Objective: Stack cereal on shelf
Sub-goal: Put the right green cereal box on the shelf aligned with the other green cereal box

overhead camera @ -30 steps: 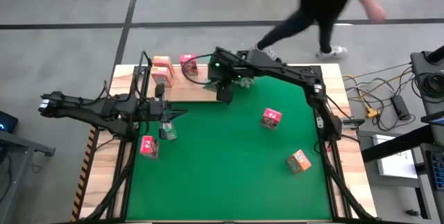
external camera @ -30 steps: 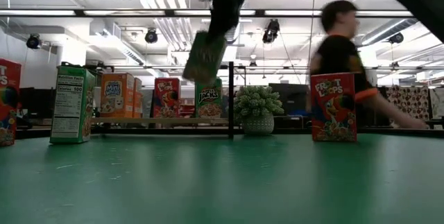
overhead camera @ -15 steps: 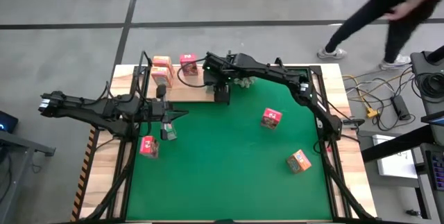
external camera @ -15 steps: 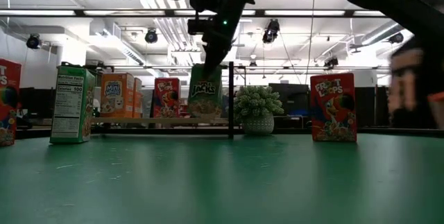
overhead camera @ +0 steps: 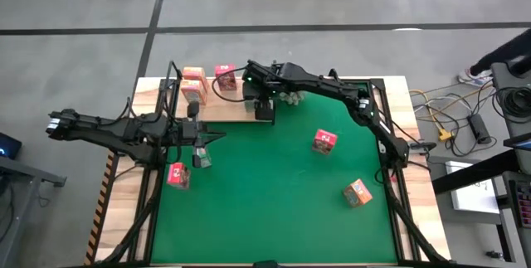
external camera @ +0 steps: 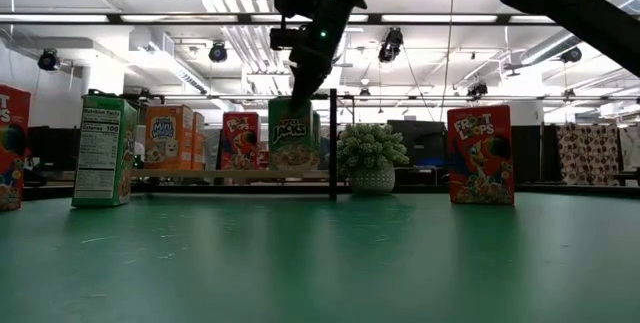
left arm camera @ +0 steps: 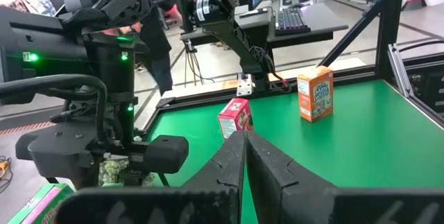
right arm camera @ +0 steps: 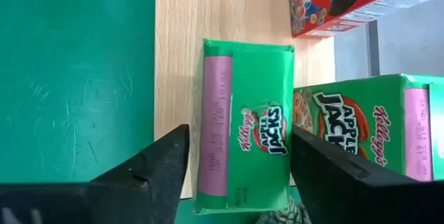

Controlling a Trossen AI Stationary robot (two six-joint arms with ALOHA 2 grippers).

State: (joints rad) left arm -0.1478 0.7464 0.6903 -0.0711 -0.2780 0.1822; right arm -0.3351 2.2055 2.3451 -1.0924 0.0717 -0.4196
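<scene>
A green cereal box (right arm camera: 243, 127) stands upright on the light wood shelf (overhead camera: 224, 109), also seen in the low view (external camera: 293, 143). My right gripper (right arm camera: 239, 130) hangs just above it (external camera: 300, 88), open, one finger on either side of the box's top, with a strip of wood showing between finger and box. A second green box (right arm camera: 361, 127), a pink-red box (overhead camera: 225, 75) and an orange box (overhead camera: 193, 77) stand on the shelf too. My left gripper (left arm camera: 244, 148) is shut and empty at the mat's left edge (overhead camera: 202, 139).
Loose boxes stand on the green mat (overhead camera: 274, 210): pink-red (overhead camera: 323, 141), orange (overhead camera: 358, 192), pink-red (overhead camera: 177, 174) and green (overhead camera: 199, 158) by my left gripper. A bushy plant (overhead camera: 292, 95) sits right of the shelf. A black upright (external camera: 332, 143) stands beside the placed box.
My right gripper has gone toward the far left and down over the shelf with the green box. The box, tilted in the air a second ago, now stands upright on the shelf board. A person behind the table has walked off to the right.
</scene>
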